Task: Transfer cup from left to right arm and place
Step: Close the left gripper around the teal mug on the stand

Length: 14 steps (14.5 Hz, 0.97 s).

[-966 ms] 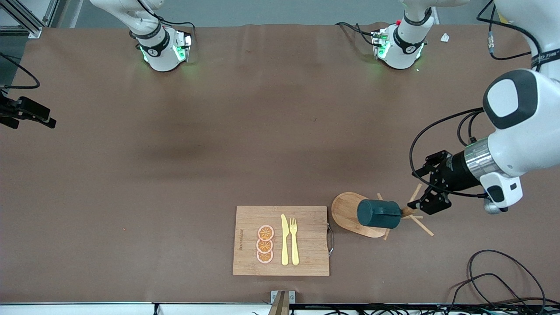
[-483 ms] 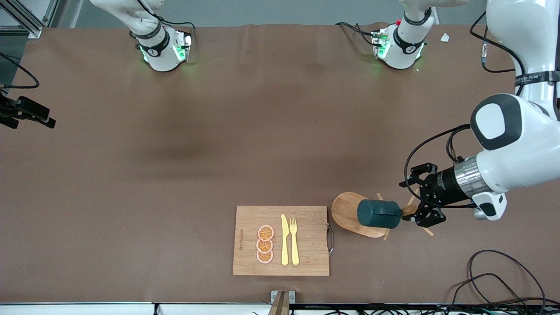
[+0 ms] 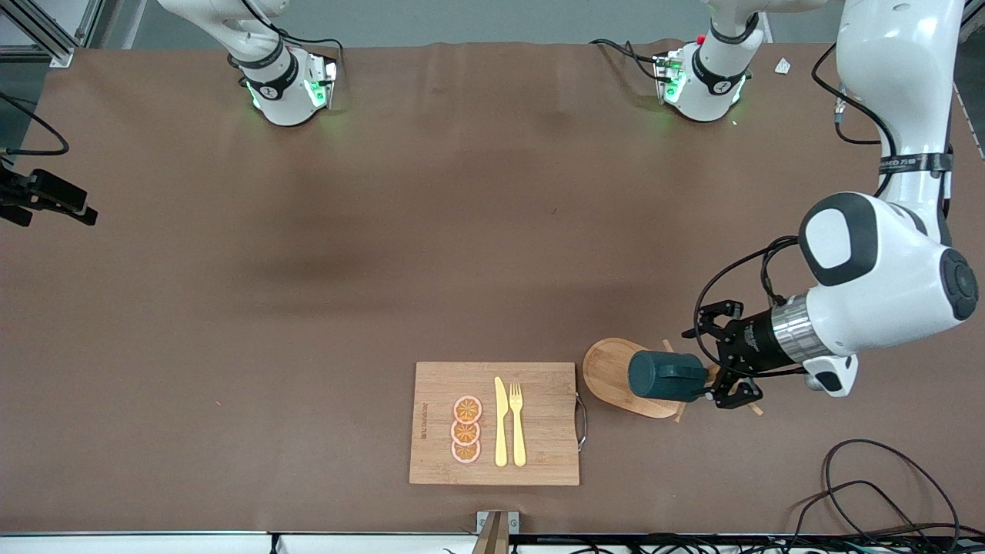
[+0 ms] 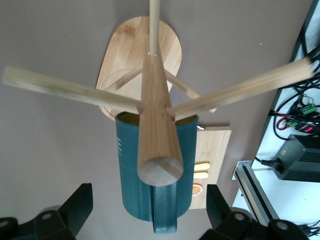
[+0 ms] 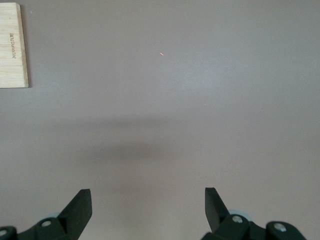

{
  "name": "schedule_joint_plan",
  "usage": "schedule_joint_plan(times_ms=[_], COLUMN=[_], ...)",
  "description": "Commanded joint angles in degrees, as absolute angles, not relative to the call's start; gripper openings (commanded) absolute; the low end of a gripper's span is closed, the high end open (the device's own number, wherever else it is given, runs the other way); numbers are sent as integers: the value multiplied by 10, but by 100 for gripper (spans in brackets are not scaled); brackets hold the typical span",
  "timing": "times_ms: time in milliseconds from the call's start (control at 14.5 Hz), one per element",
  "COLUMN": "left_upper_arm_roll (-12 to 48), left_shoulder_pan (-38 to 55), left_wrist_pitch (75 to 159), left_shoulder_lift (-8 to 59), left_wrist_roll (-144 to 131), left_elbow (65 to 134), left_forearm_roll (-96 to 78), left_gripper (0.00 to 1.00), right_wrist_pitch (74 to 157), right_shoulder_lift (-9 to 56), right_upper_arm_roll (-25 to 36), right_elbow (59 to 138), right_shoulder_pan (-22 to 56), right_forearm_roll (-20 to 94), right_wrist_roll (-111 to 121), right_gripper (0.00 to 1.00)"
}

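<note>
The dark teal ribbed cup hangs on a wooden peg rack, against its centre post, over the rack's oval base. In the left wrist view the cup has its handle toward the camera. My left gripper is open at the top end of the rack, right beside the cup. Its fingers stand wide apart on either side of the cup and touch nothing. My right gripper is open and empty over bare table.
A wooden cutting board with three orange slices, a yellow knife and a yellow fork lies beside the rack, toward the right arm's end. Its corner shows in the right wrist view. Cables lie near the front edge.
My left gripper has moved in toward the cup along the rack, from beside the pegs to the cup's end. The cup and rack have not moved.
</note>
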<state>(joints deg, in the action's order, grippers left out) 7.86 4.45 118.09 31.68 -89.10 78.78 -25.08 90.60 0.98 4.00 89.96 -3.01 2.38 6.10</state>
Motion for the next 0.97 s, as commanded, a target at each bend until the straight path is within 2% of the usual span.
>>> schedule_joint_plan(times_ms=[0, 897], left_upper_arm_roll=[76, 73], left_shoulder_pan=[51, 74], left_wrist_pitch=[1196, 1229], left_shoulder_lift=[330, 357], left_wrist_roll=[-898, -890], left_elbow=[773, 775], left_forearm_roll=[-254, -229], left_gripper=[100, 100], right_wrist_pitch=[902, 902], right_shoulder_lift=[1, 1], right_upper_arm_roll=[38, 38], right_elbow=[899, 899], right_shoulder_pan=[-32, -32], right_forearm_roll=[20, 20], right_wrist_roll=[65, 66], right_gripper=[100, 100])
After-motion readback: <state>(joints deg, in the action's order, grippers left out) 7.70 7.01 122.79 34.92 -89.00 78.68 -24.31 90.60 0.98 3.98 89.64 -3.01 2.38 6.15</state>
